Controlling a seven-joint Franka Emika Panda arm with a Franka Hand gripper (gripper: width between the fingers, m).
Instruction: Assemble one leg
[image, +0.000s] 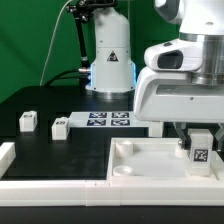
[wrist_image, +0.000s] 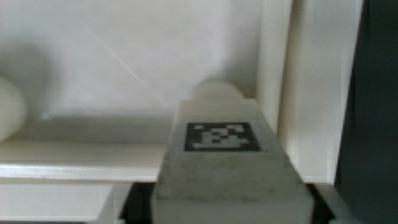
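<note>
My gripper (image: 200, 148) is shut on a leg (image: 200, 150), a small white block with a black-and-white tag facing the camera. It holds the leg upright over the right end of the large white panel (image: 140, 165); I cannot tell whether the leg touches it. In the wrist view the leg (wrist_image: 222, 150) fills the space between the dark fingers (wrist_image: 143, 203), its rounded tip pointing at the panel (wrist_image: 107, 70) beside a raised rim. Two more legs (image: 28, 121) (image: 60, 126) lie on the black table at the exterior view's left.
The marker board (image: 105, 120) lies behind the panel, in front of the arm's white base (image: 110, 60). A white rail (image: 50, 185) runs along the table's front edge. A round bulge (wrist_image: 7, 105) shows on the panel in the wrist view.
</note>
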